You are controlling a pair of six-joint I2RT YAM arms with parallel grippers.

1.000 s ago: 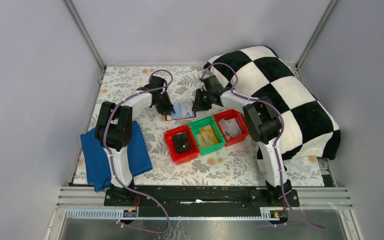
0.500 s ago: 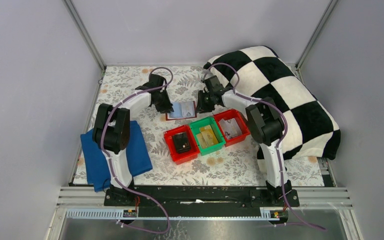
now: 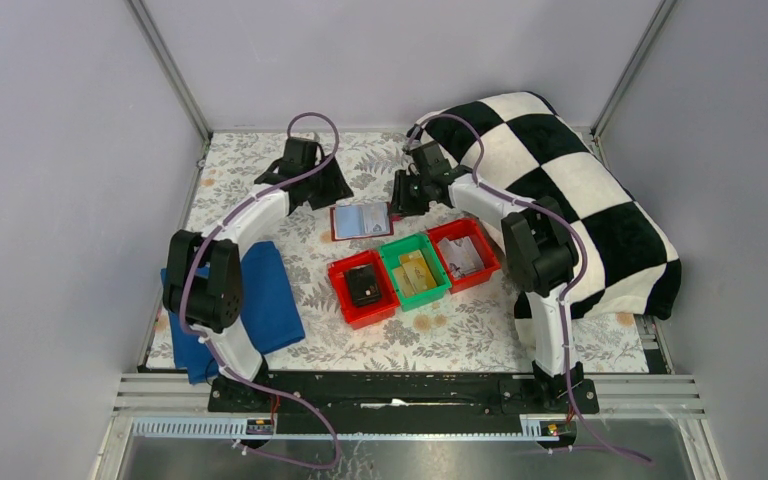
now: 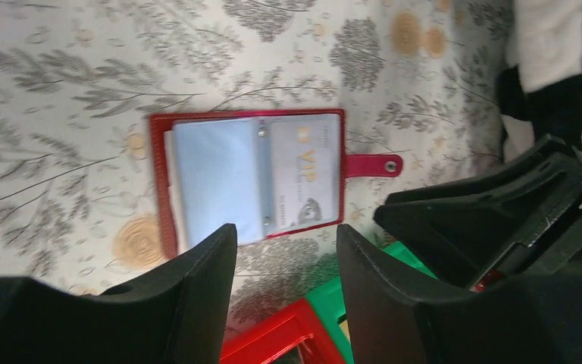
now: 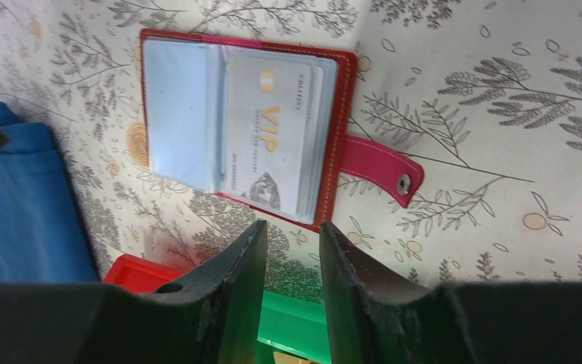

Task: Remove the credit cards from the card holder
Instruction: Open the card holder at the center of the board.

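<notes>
Both jaws stand clear of card holder (image 3: 361, 221).

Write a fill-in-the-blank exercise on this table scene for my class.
1. The card holder, not shut, lies ___ on the table.
2. The visible credit card reads ___.
3. The middle bin is coloured ___.
4. The left gripper and right gripper hold ___.
Missing words: open; VIP; green; nothing.

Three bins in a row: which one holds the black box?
The left red bin, nearest the blue cloth. The green middle bin holds yellow-tan flat items; the right red bin holds pale ones.
</notes>
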